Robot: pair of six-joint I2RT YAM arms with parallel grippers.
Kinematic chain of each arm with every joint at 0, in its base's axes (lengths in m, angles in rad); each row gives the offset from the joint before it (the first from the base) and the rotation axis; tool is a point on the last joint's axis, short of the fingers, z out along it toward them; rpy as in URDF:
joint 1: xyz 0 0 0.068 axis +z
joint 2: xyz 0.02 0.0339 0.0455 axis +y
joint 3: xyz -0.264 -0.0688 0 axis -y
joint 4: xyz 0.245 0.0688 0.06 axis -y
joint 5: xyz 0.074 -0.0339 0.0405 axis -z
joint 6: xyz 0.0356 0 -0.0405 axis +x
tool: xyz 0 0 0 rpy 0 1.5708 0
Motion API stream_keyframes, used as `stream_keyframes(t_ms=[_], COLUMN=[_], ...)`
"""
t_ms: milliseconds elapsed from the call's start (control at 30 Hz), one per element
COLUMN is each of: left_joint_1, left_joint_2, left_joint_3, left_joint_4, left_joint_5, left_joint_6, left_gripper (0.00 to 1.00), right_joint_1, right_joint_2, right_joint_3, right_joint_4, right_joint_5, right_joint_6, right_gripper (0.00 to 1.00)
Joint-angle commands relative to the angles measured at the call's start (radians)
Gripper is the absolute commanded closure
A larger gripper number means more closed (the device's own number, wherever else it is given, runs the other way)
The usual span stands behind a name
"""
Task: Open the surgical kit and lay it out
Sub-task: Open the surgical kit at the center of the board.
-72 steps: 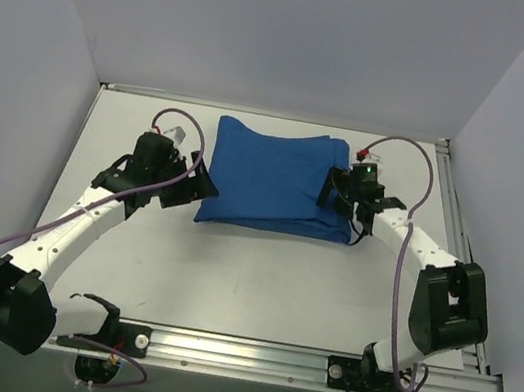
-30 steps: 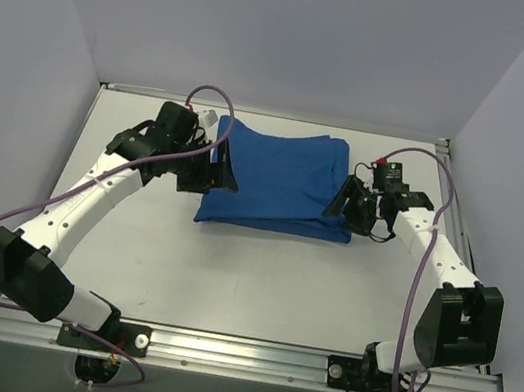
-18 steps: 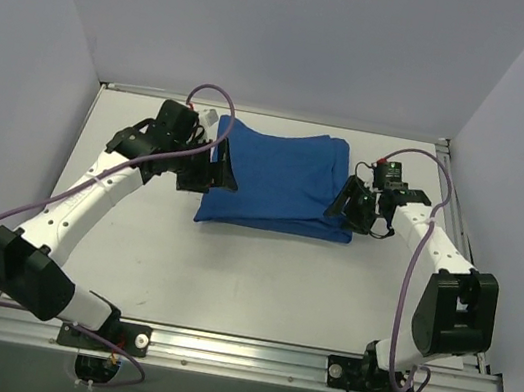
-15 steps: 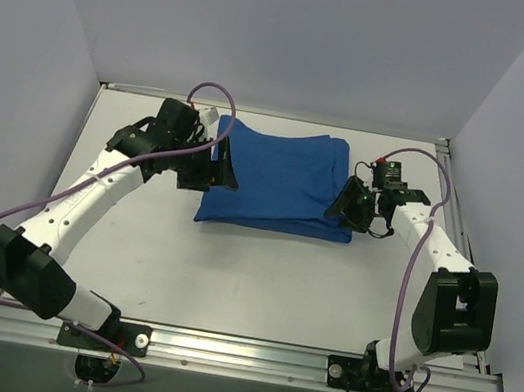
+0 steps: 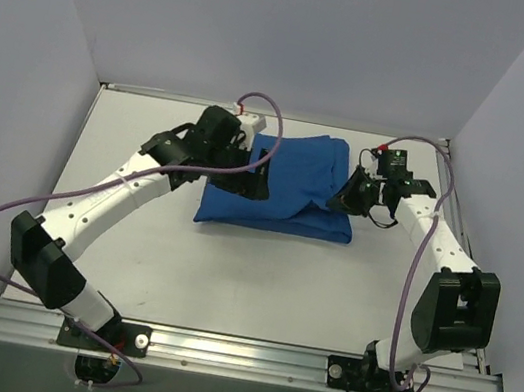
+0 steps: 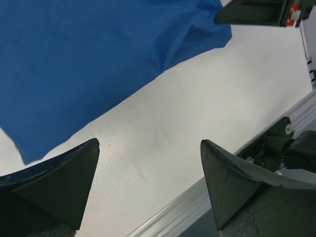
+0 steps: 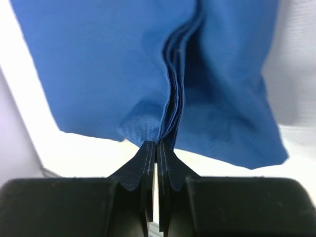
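Your right gripper [image 7: 156,144] is closed on the folded edge of the blue cloth [image 7: 98,64]; pull it outward slowly and low. Your left gripper [image 6: 149,144] hangs wide open, empty.

Blue cloth wrap [image 5: 297,184] — just one.

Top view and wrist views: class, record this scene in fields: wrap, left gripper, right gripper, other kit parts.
wrap: blue, folded, lying on the table
left gripper: open, empty, over the wrap's near left part
right gripper: shut on the folds at the wrap's right edge
tray, instruments: not visible
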Motion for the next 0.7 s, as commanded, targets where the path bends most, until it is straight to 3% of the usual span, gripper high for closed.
stream_keyframes(t_ms=[0, 300, 667], left_joint_1=[-0.109, -0.257, -0.267], left_joint_2=[0.045, 0.140, 0.315], left_joint_3=[0.027, -0.080, -0.043], left_joint_4=[0.217, 0.483, 0.572], left_joint_5=[-0.098, -0.345, -0.351], left_joint_6=[0.130, 0.376, 0.476], left_gripper=[0.05, 0.03, 0.04], right_joint_1=[-0.002, -0.012, -0.030], right_joint_2=[-0.043, -0.059, -0.092], right_joint_3=[0.058, 0.058, 0.058], right_joint_4=[-0.023, -0.037, -0.020], right_joint_5=[-0.089, -0.150, -0.202], right_joint_6=[0.054, 0.125, 0.199], right_gripper=[1.00, 1.00, 1.00])
